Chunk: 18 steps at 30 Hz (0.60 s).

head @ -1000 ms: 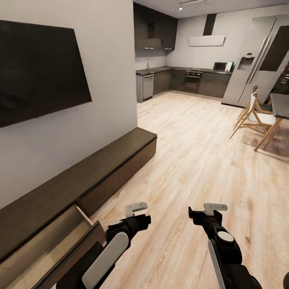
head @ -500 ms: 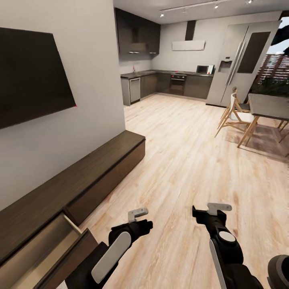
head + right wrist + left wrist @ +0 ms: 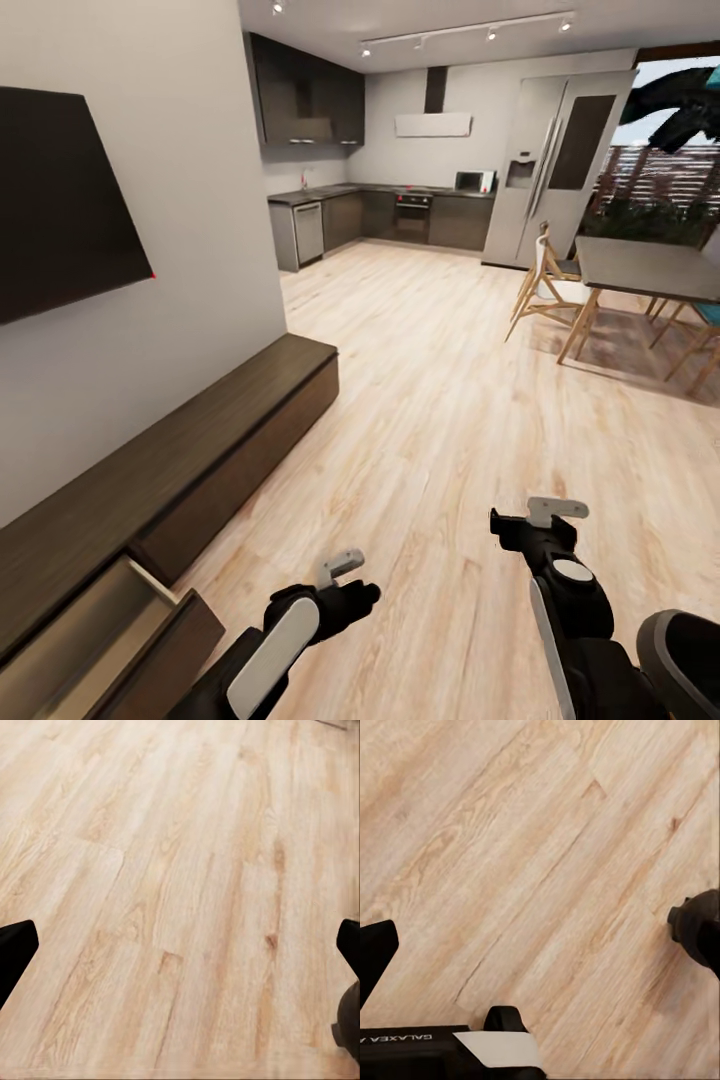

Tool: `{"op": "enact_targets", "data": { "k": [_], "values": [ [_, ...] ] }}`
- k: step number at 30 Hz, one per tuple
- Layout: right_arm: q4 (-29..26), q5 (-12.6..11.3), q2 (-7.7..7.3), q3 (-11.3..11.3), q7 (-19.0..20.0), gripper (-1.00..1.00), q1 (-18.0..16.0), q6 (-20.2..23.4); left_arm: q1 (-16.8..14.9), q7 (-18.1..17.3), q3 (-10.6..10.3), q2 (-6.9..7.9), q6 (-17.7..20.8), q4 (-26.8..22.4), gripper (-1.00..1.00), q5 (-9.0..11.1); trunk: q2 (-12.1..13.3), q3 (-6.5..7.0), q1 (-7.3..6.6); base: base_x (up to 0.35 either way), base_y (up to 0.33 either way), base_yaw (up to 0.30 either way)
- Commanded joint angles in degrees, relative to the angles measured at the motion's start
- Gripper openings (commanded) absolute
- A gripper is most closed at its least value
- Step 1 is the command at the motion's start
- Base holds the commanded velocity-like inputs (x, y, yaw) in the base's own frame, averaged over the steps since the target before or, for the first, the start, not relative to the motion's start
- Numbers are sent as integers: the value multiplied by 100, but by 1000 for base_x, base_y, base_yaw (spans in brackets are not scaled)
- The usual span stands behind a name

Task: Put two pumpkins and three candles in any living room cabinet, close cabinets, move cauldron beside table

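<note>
- My right tool [image 3: 180,945] hangs over the pale wood plank floor [image 3: 172,870], its fingertips [image 3: 15,945] spread wide apart.
- Nothing sits between them.

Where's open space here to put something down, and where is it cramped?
The cabinet's flat top below the TV is bare. The wood floor between cabinet and dining table is wide open. Chairs crowd that table; the open drawer juts out beside the left arm.

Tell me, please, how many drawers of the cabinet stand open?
1: the near drawer of the cabinet, left of the left gripper, is pulled out; the far front sits flush.
</note>
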Motion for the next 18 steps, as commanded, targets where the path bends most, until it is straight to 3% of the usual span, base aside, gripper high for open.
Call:
{"op": "enact_targets", "data": {
  "k": [1,2,5,6,18],
  "values": [
    [-4,43,-21,-63,16,100,-62,109,6,32,2,8,1,-14,100,110,-45,-16,23,0,0,-205],
    [-5,39,-210,-451,48,100,-275,310,27,-86,22,26,-23,97,100,231,-85,-26,45,0,0,-210],
    [-6,36,-336,-720,66,100,-466,515,28,-306,34,14,-49,406,100,260,-206,-57,111,0,0,-212],
    [-3,35,-370,-918,72,100,-584,666,-6,-488,184,-5,-269,862,100,257,-246,-67,133,0,0,-215],
    [2,42,-347,-982,42,100,-613,676,-50,-536,289,2,-924,1443,100,262,-727,-191,396,0,0,-220]
  ]
}}
